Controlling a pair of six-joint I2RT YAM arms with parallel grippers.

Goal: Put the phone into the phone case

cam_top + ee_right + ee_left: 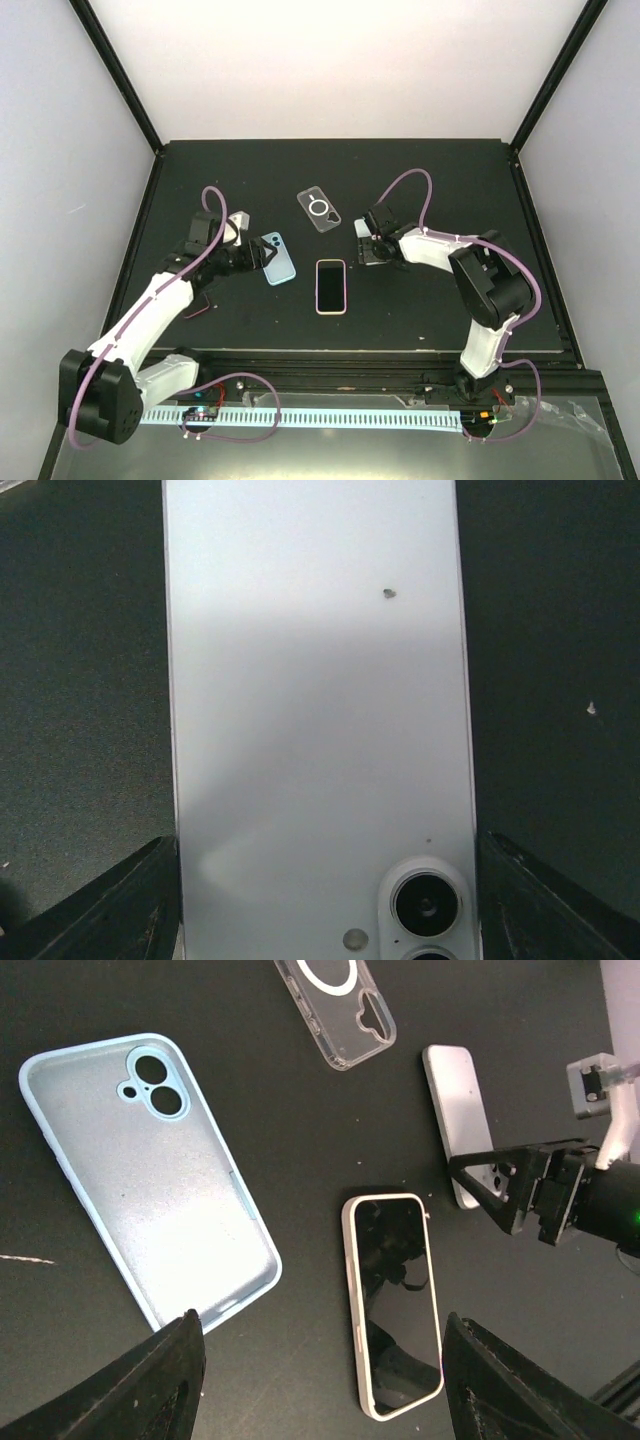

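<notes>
A white phone [315, 680] lies back up on the black table; it also shows in the left wrist view [455, 1110]. My right gripper [328, 900] has a finger against each long edge near its camera end, and shows in the top view [373, 246]. A light blue case [279, 258] lies open side up [150, 1170]. My left gripper [330, 1390] is open and empty, hovering over the left part of that case, to the left of a pink-edged phone [393, 1300]. In the top view it [255, 255] sits over the left edge of the blue case.
A clear case [319, 210] with a ring mark lies behind the pink-edged phone [331, 286]. A dark flat item with a red edge [197, 305] lies under my left arm. Black frame posts stand at the table's back corners.
</notes>
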